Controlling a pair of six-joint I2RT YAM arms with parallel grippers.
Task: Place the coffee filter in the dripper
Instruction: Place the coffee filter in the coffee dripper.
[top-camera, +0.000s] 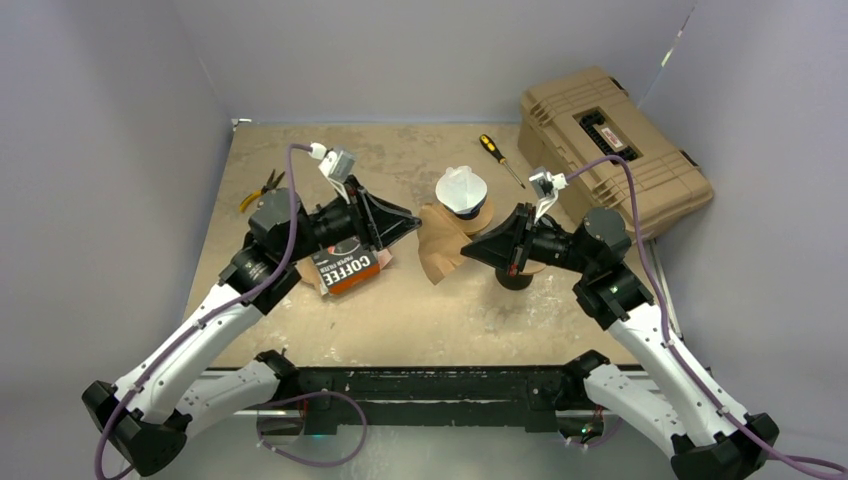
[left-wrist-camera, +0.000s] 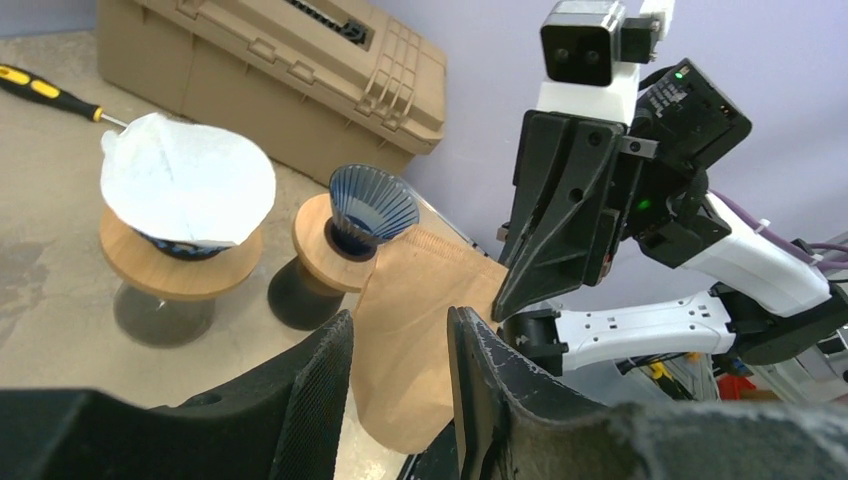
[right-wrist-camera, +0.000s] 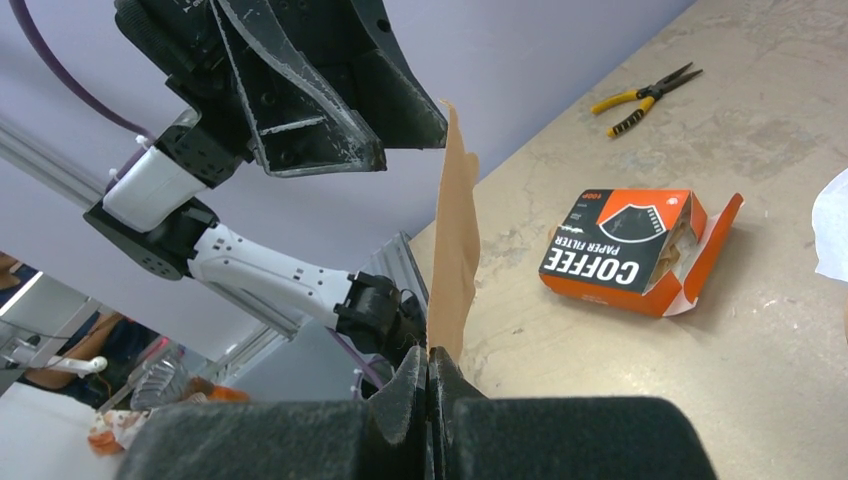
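The brown coffee filter (top-camera: 445, 245) is held off the table at its middle, folded flat and roughly level between the two grippers. The right gripper (right-wrist-camera: 428, 360) is clamped on its right edge, jaws pressed together with the paper between them. The left gripper (left-wrist-camera: 402, 318) faces it from the left with its fingers apart. The filter's free edge sits at their tips, and whether they touch it I cannot tell.

Just right of the filter, an empty blue ribbed dripper (left-wrist-camera: 370, 205) stands on a wooden stand, largely under the right arm in the top view. A second dripper (top-camera: 462, 190), farther back, already carries a white filter (left-wrist-camera: 185, 180). The orange coffee filter box (top-camera: 345, 268) lies open to the left, below the left arm.
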